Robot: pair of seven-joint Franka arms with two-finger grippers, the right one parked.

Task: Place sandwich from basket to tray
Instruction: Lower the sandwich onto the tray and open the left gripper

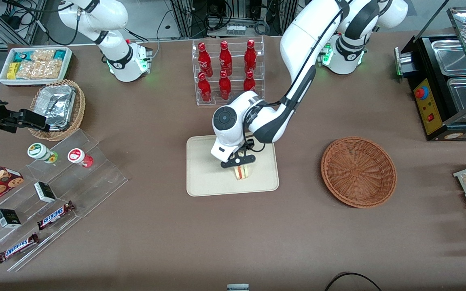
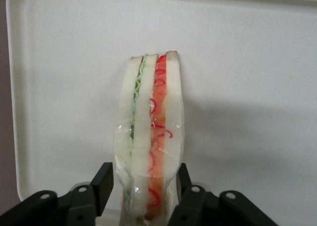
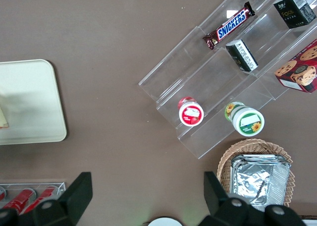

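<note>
The sandwich (image 1: 241, 173) is a wrapped wedge of pale bread with red, white and green layers. It stands on its edge over the cream-beige tray (image 1: 204, 169), toward the tray's nearer rim. My left gripper (image 1: 239, 161) is right above it. In the left wrist view its two black fingers show on both sides of the sandwich (image 2: 148, 112), but the gripper (image 2: 144, 179) is half open and not shut on it, with the tray (image 2: 247, 62) below. The reddish-brown wicker basket (image 1: 358, 171) lies empty on the table, toward the working arm's end.
A clear rack of red bottles (image 1: 227, 72) stands farther from the front camera than the tray. Clear stepped shelves with snacks (image 1: 55, 190), a tan basket of foil containers (image 1: 57, 107) and a white snack bin (image 1: 34, 64) lie toward the parked arm's end. A black food warmer (image 1: 447, 89) stands at the working arm's end.
</note>
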